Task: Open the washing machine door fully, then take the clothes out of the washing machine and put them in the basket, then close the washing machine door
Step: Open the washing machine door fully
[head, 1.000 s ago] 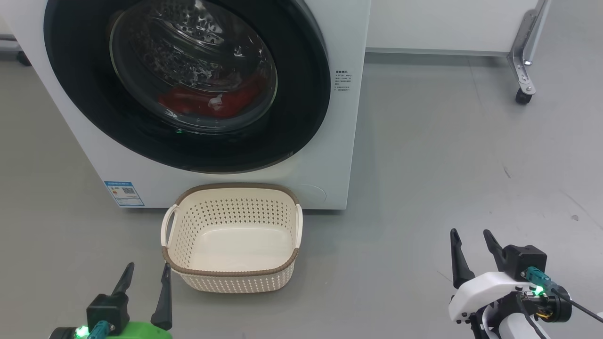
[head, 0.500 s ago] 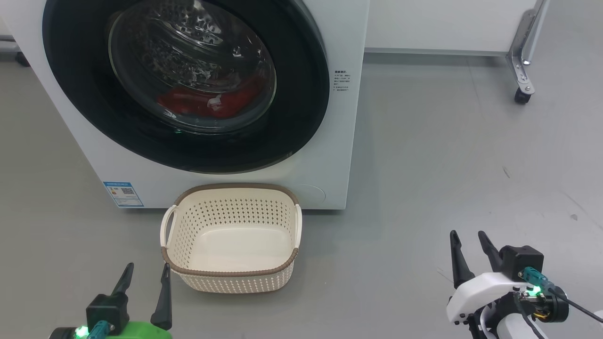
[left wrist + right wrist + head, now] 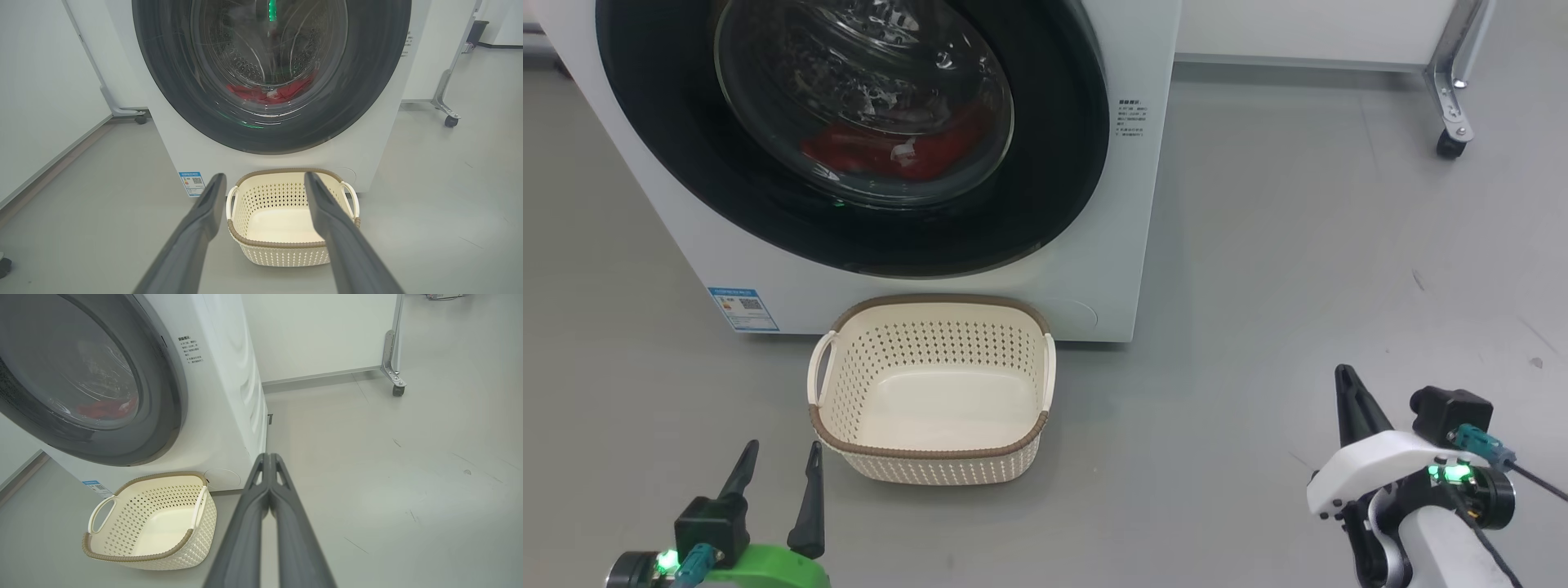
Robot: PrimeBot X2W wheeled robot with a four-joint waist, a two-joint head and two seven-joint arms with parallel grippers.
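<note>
The right gripper point(image 3: 269, 456) has its two fingers pressed together on nothing, over the floor point(image 3: 1298, 245) to the right of the one washing machine point(image 3: 1139, 245). The left gripper point(image 3: 783, 447) stands spread wide and empty, near the front left corner of the single basket point(image 3: 923, 451). The basket holds nothing and sits on the floor just before the machine. The washing machine door point(image 3: 1066, 163) is closed. The clothes point(image 3: 866, 151), a red heap, lie inside behind its glass.
</note>
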